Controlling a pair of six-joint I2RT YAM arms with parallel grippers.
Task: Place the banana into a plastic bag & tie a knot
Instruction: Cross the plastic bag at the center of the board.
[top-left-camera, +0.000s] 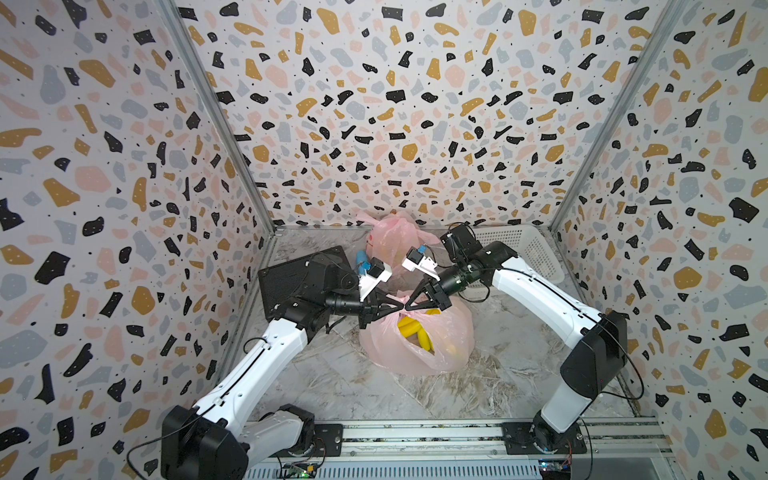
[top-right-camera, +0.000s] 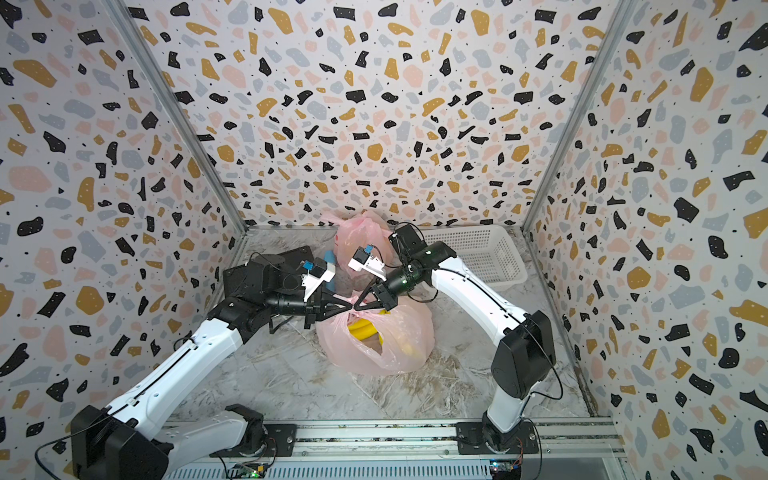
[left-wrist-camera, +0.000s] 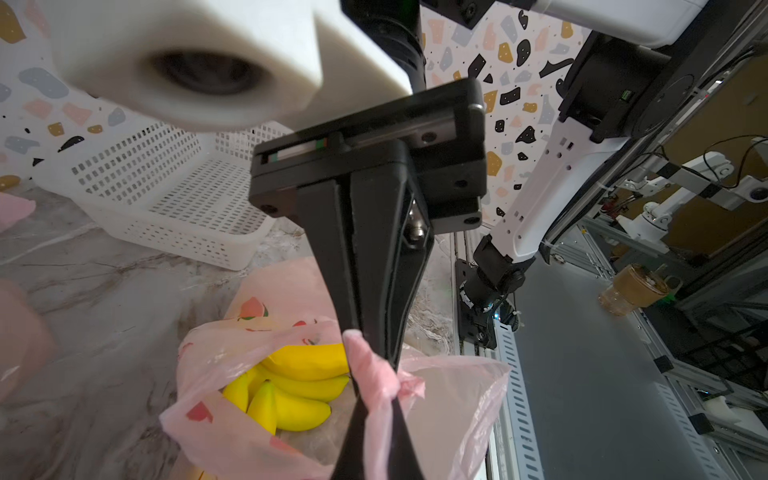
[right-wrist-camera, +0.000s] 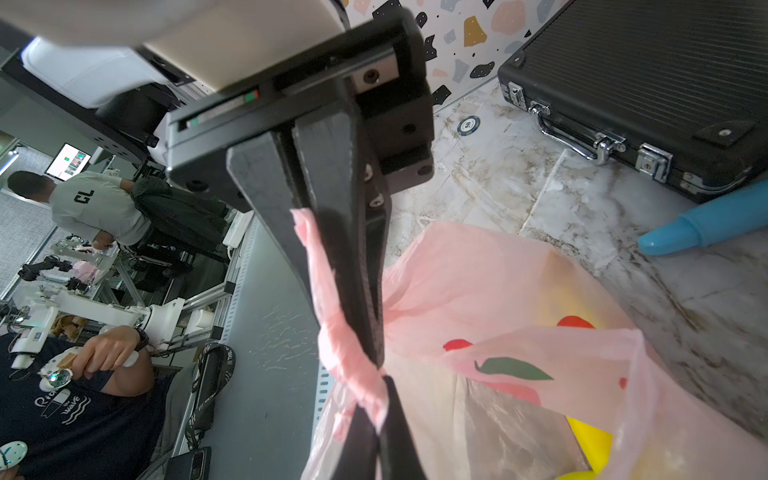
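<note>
Currently left jaws and right jaws both clenched on twisted handles of crinkly translucent pink plastic bag (top-left-camera: 380, 347); smooth curved yellow banana (top-left-camera: 409, 327) inside; marbled bench (top-left-camera: 332, 382).

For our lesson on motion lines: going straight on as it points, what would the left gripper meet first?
Probably the right gripper, nearly tip to tip with the left gripper, with bunched plastic bag between.
</note>
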